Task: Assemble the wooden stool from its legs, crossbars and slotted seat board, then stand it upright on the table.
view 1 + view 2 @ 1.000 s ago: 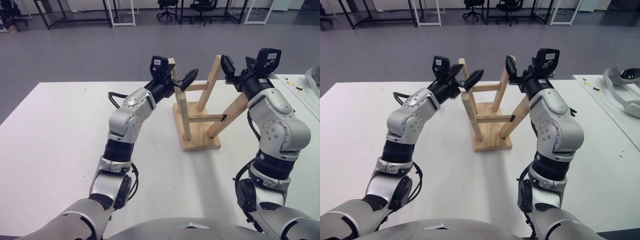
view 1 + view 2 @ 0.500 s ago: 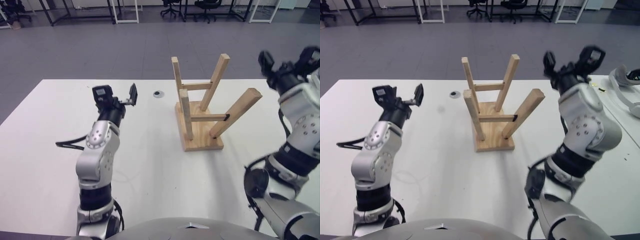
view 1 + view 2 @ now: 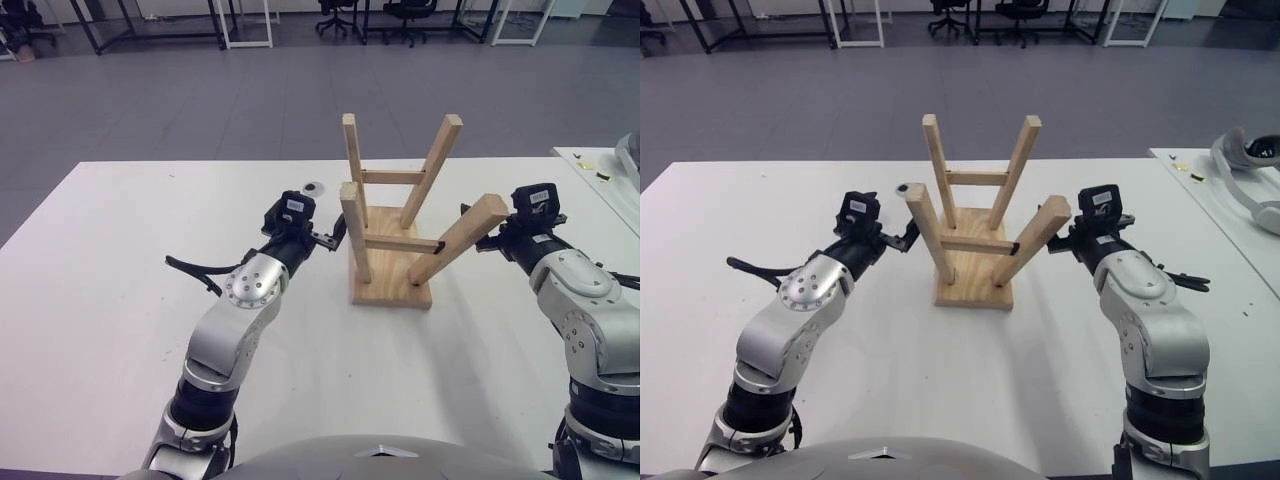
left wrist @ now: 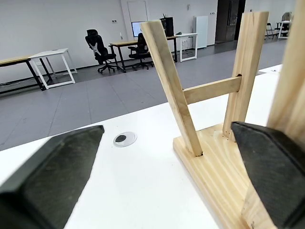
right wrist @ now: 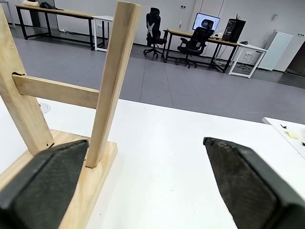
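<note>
The stool (image 3: 400, 243) is put together already, but it is upside down. Its seat board (image 3: 385, 290) is laid flat on the worktop (image 3: 120, 260). One seat board, four legs (image 3: 352, 160) and two crossbars (image 3: 393, 177) are counted. It is not yet stood upright. The left gripper (image 3: 322, 240) and right gripper (image 3: 1068, 240) are held just beside the stool, one on each side, jaws spread wide with nothing in them.

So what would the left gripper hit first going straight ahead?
Probably the near-left stool leg: the open left gripper points at it from close by, though it may slip just past it.
</note>
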Robot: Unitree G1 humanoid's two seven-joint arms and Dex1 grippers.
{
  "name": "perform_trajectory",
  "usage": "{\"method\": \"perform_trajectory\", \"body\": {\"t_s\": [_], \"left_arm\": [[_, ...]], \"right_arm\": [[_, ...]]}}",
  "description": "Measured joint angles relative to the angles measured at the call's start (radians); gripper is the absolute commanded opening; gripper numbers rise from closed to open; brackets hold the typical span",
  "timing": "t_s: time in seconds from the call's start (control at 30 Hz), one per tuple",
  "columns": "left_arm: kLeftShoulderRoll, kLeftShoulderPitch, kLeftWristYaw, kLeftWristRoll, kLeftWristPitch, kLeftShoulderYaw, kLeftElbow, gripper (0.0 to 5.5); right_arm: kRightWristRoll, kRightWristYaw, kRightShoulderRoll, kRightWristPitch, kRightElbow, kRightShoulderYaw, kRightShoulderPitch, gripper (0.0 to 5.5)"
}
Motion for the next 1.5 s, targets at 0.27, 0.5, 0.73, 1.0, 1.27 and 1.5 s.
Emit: {"method": "perform_trajectory", "body": {"t_s": [0.27,0.5,0.73,1.0,1.27,1.5], "left_arm": [[0.131,-0.005,-0.135,-0.004,0.006,0.065,-0.002,4.95],[0.307,-0.336,-0.234,0.094,-0.159,0.152,0.223,4.95],[-0.15,-0.679,-0.072,-0.262,-0.179,0.341,0.202,4.95],[-0.222,-0.164,-0.028,-0.375,0.018,0.2,0.001,4.95],[-0.157,-0.255,-0.015,-0.327,0.007,0.244,0.145,4.95],[-0.113,-0.448,0.007,-0.32,-0.019,0.365,0.176,4.95]], "right_arm": [[-0.005,0.02,0.019,-0.003,0.051,0.019,-0.034,4.53],[-0.021,-0.05,0.045,-0.038,0.116,-0.021,-0.411,4.53],[0.055,-0.157,0.195,-0.12,-0.015,-0.076,-0.684,4.53],[0.097,-0.228,0.359,0.047,-0.165,-0.034,-0.23,4.53],[0.097,-0.229,0.341,0.102,-0.116,-0.05,-0.279,4.53],[0.207,-0.261,0.356,0.2,-0.007,-0.203,-0.522,4.53]]}}
